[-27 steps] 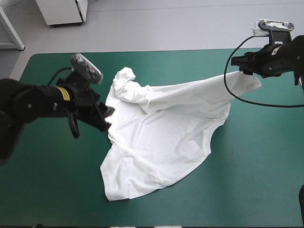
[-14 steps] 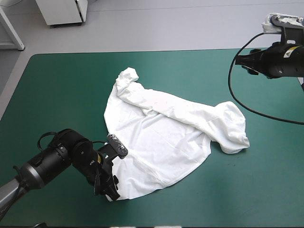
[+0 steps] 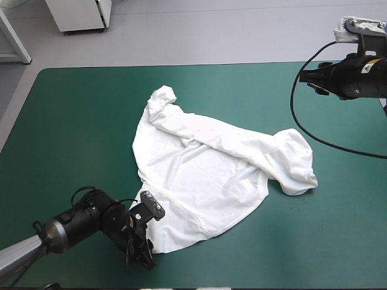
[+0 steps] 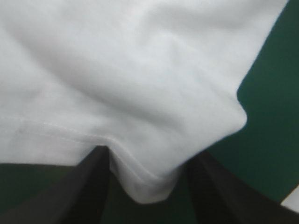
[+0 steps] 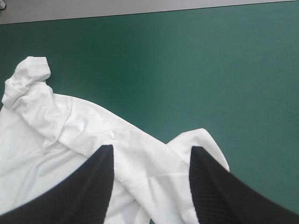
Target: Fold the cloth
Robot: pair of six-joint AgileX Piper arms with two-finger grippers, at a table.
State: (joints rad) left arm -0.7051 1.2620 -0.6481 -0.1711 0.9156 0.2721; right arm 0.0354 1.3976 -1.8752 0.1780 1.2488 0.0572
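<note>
T-shirt (image 3: 205,175): lies loosely spread at the middle of the teal-green cover (image 3: 72,121). A thick rolled fold runs across it from a bunched end on the far left to a slumped lump on the right. Nothing lifts it.

Left gripper (image 3: 144,257): low at the T-shirt's near-left corner, close to the table's near edge. In the left wrist view its black fingers (image 4: 88,186) stand apart. The hemmed corner lies in the gap between them, not pinched. Jaws wide.

Right gripper (image 3: 305,78): raised over the table's far right, well apart from the T-shirt. In the right wrist view the fingers stand apart with nothing between them, and the T-shirt lies on the cover beyond. Jaws wide.

Changes noted: In the earliest frame the right gripper held the T-shirt's right end stretched up and out, and the left gripper was at the T-shirt's left edge. Just before now the right end had already dropped into the present lump, and the left arm had moved to the near-left corner. Since then the left gripper has shifted slightly toward the near edge. The T-shirt and the right arm are unchanged.
</note>
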